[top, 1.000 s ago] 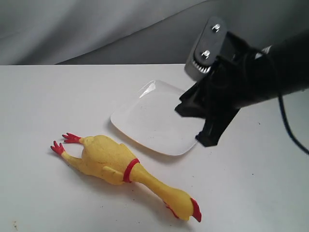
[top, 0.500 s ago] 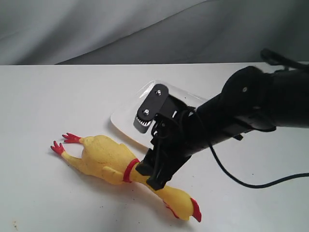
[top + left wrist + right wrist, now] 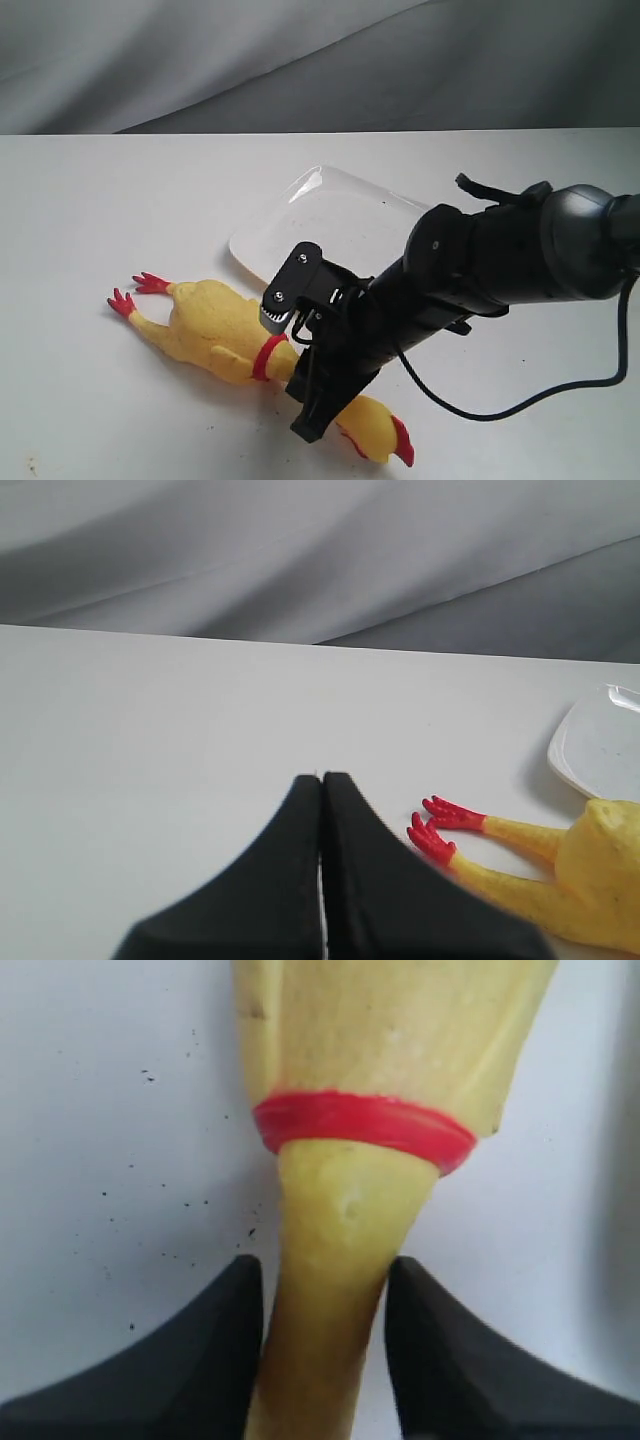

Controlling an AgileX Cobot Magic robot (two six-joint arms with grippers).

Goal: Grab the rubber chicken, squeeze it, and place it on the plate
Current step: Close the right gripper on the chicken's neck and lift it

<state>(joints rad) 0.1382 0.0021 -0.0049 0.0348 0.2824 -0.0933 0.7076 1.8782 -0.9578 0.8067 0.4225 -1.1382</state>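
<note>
Grasp step: right gripper [image 3: 295,368] closing on the neck of the rubber chicken [image 3: 210,330], which lies toward the near edge of the tabletop [image 3: 100,200], just beside the plate [image 3: 340,220]; next needs lift, squeeze, then carry over.

The rubber chicken [image 3: 215,335] is yellow, with 2 red feet, 1 red neck band and a red comb. The plate [image 3: 330,225] is glossy white. The table [image 3: 100,200] is white with tiny dark specks. The left gripper [image 3: 322,780] and right gripper [image 3: 325,1285] are black.
</note>
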